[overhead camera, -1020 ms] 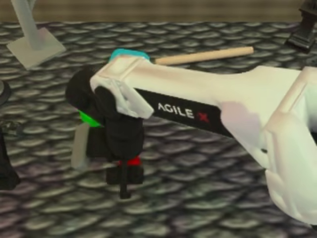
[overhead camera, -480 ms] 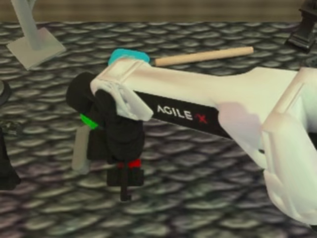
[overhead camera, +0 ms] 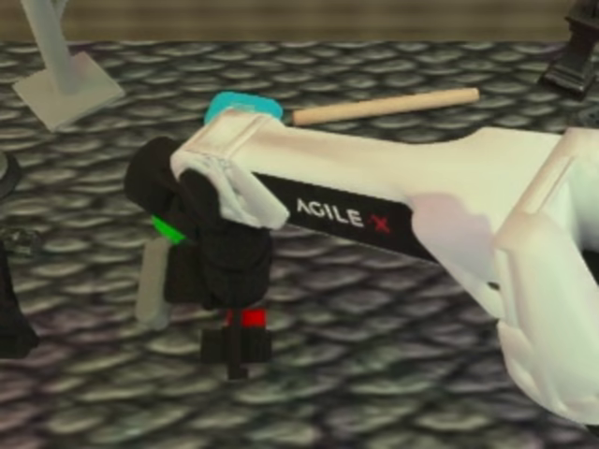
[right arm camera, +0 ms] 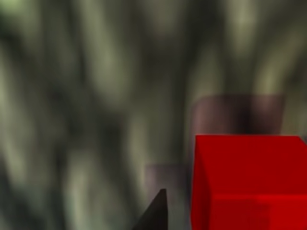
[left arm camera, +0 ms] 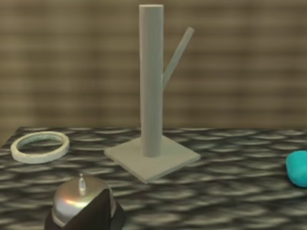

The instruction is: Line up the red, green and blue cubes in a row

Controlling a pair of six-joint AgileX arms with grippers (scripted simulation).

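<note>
Progress looks early: your right gripper sits over the red cube, though finger state can't be told. Green cube peeks behind the wrist; blue unseen. Left arm parked, row unformed.

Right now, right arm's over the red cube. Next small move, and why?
Probably close the right gripper on the red cube, if the fingers straddle it. The top view shows the gripper directly over the cube; the right wrist view shows it close beside one fingertip. Blue cube not visible.
</note>
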